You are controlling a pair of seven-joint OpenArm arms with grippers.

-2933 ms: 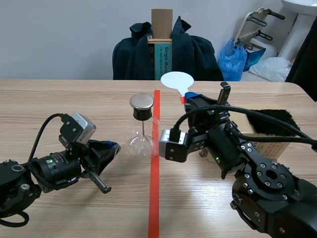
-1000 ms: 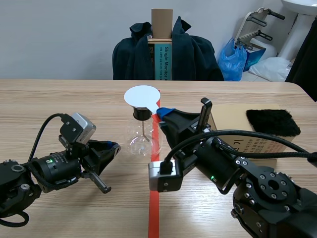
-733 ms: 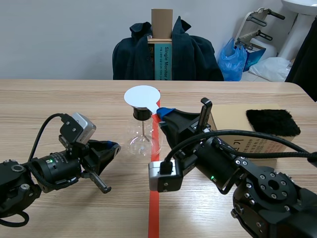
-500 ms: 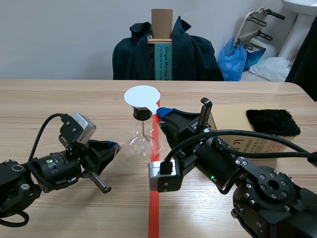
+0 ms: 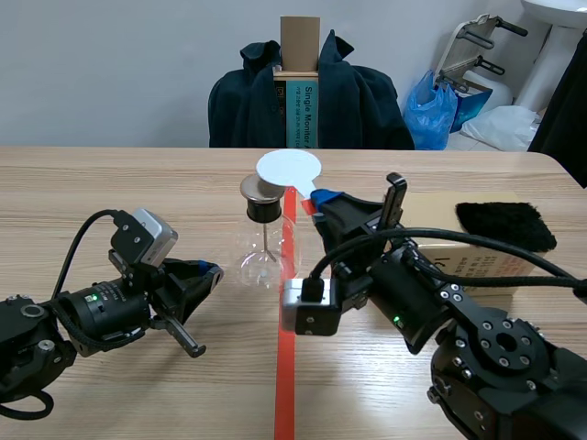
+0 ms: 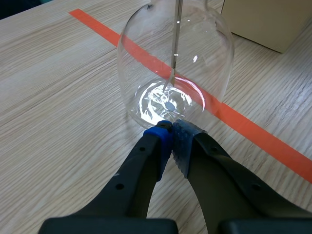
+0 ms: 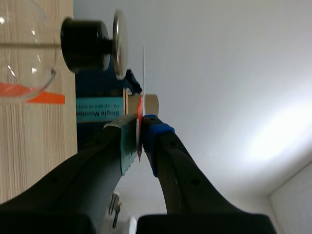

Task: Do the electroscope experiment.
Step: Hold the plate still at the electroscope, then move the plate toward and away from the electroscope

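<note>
Scene view: right hand (image 5: pixel 323 198) is pinching a white disc (image 5: pixel 288 170) by its stem, disc hanging close by the flask's (image 5: pixel 266 257) cap (image 5: pixel 262 189). Left hand (image 6: pixel 170 139), pressed together, is sitting at the flask's base. A low swing of the disc could be clipping the cap and toppling the flask.

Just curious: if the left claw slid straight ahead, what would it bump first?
The glass flask, most likely: the left claw, shut, points at its base from very close.

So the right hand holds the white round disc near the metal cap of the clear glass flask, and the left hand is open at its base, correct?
Not quite: the left hand is shut, pads together, at the base of the clear glass flask; the left wrist view shows it. The rest is right.
</note>
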